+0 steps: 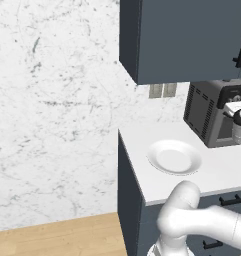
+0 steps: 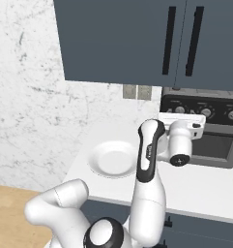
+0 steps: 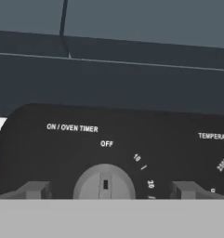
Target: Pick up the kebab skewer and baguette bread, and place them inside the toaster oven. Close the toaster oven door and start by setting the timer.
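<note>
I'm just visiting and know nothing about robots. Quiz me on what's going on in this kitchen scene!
1. True or false: the white plate on the counter holds food.
2. Which knob sits between the fingertips of the gripper: A) the timer knob, B) a temperature knob?
3. Fill in: that knob's mark points toward the word ____.

Key: 1. False, it is bare. 2. A, on the toaster oven. 3. OFF.
</note>
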